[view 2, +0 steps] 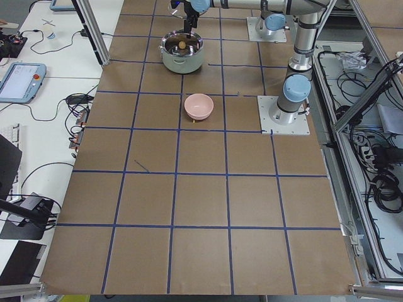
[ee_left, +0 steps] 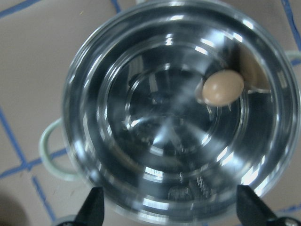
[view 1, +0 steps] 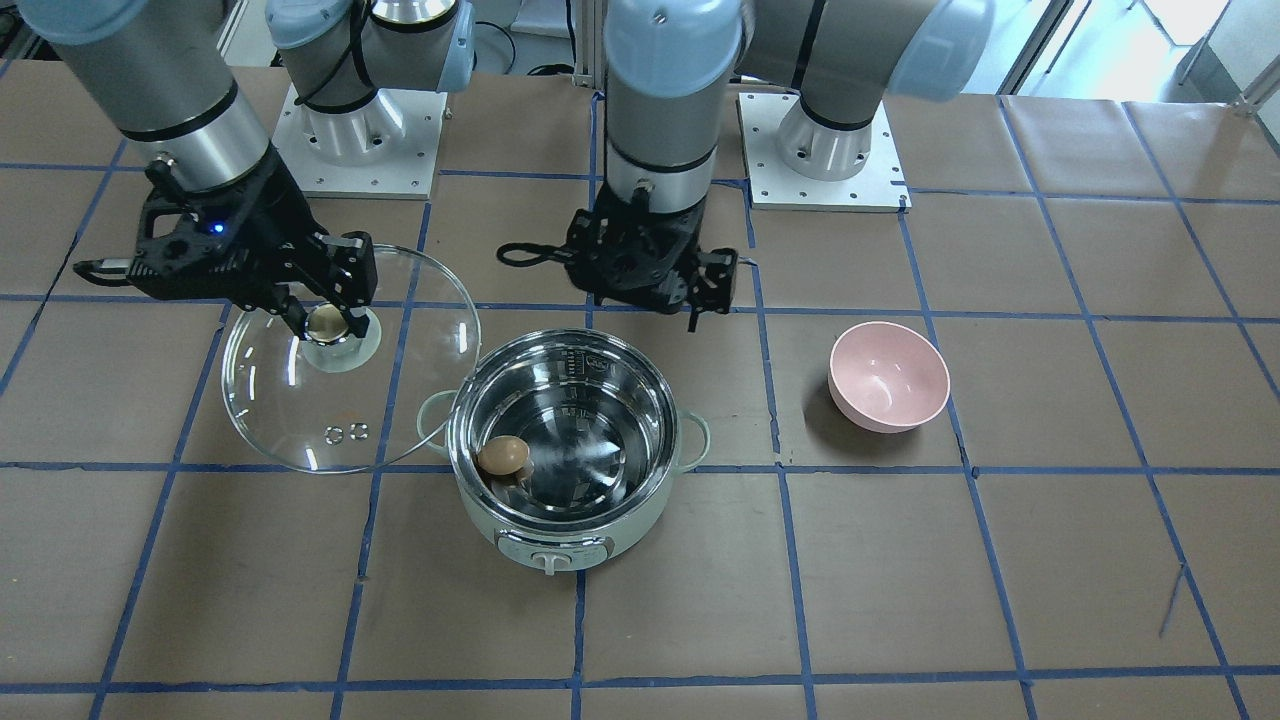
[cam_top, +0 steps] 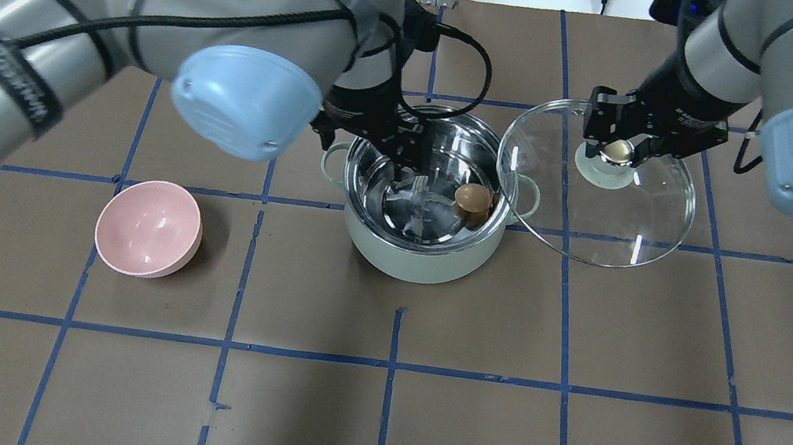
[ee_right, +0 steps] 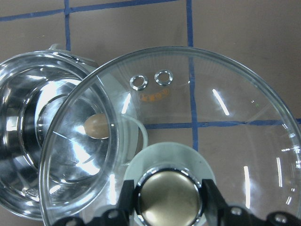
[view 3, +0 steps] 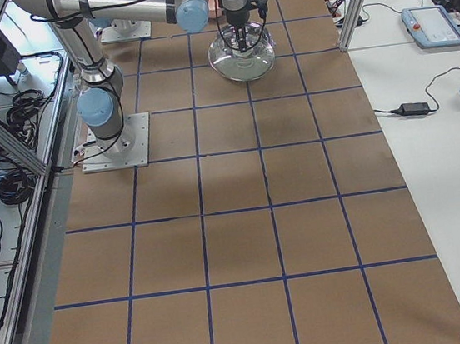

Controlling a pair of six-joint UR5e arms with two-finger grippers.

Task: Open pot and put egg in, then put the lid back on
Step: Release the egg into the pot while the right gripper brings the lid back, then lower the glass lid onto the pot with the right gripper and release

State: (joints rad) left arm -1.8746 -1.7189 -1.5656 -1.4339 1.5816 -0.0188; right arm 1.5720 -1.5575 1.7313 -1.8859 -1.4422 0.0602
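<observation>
Clamping right gripper [view 1: 328, 322] shut on knob [ee_right: 168, 200] of lid [view 1: 300, 430], just beside pot [view 1: 640, 495], egg [view 1: 503, 456] inside against wall. Hovering left gripper [ee_left: 171, 207] wide open, empty, over pot; risks lid clipping it or seating crooked.

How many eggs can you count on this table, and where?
1. The egg lies inside the pot, against its wall on the side nearest the lid. The bowl holds none, and no egg shows under the clear lid; none seems hidden.
</observation>
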